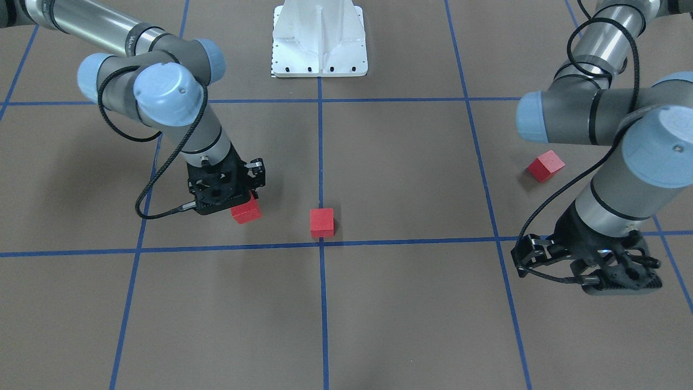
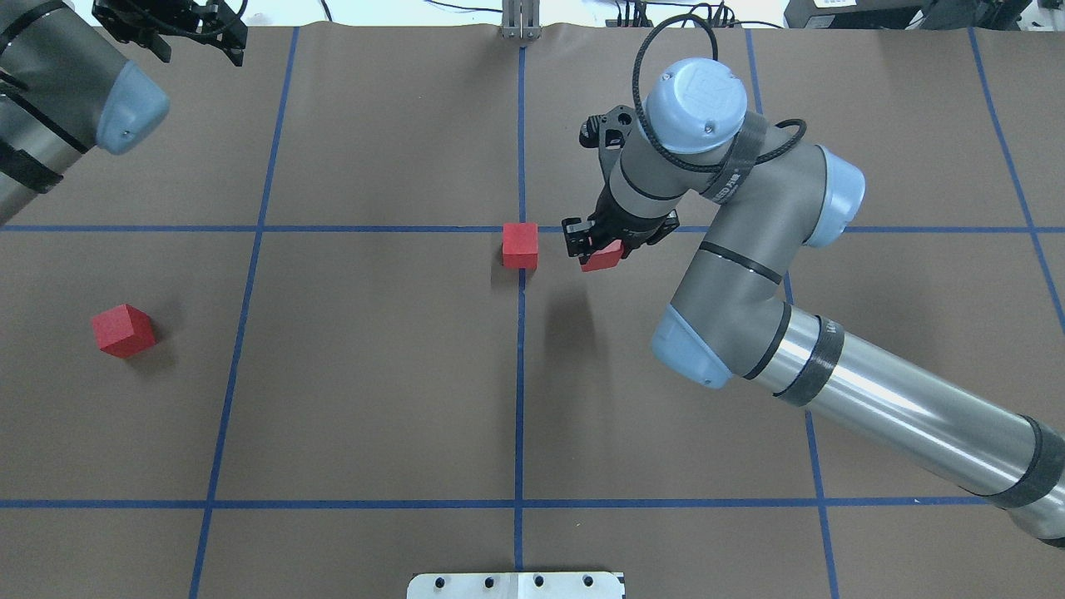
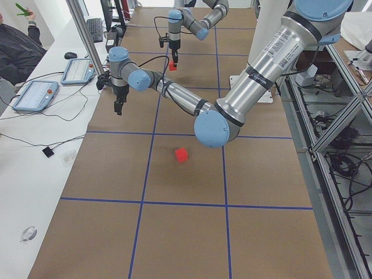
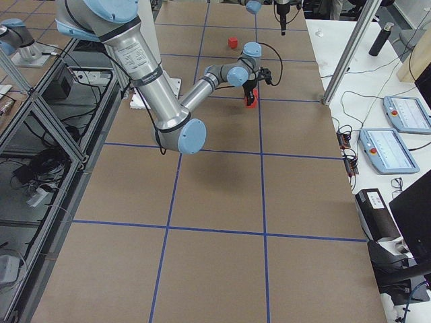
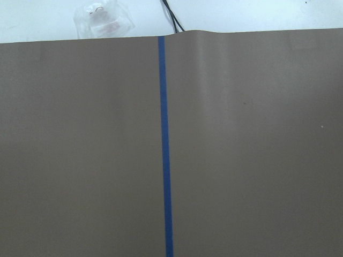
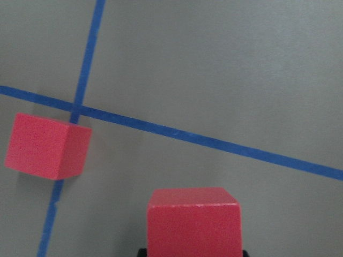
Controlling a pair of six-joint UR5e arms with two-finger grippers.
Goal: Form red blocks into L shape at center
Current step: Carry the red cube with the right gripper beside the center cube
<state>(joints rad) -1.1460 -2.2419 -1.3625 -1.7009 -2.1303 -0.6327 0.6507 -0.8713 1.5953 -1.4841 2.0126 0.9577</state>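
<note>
Brown sheeting gridded with blue tape covers the table [image 2: 374, 399], and a white base plate [image 1: 319, 43], cut off by the frame, is seen at its robot-side edge. The first red block [image 2: 520, 245] is set at the center [image 1: 321, 244], against the crossing on the robot's side and astride the tape line running toward the robot. The second red block [image 2: 602, 256] is clamped in the right gripper [image 2: 592, 247], just beside the first on the right, with a gap between. Its top is hidden under the gripper and wrist, and it is held clear of the sheet. The third red block [image 2: 123, 330] lies askew to the grid, well apart toward the table's left end. The left gripper [image 1: 622, 277] is held near the far left corner. It is cropped in the overhead view, but its fingers can be seen from the front, and its grip is open. Sheet, one tape line and a strip of white surface with a plastic bag and cables fill its wrist view.
</note>
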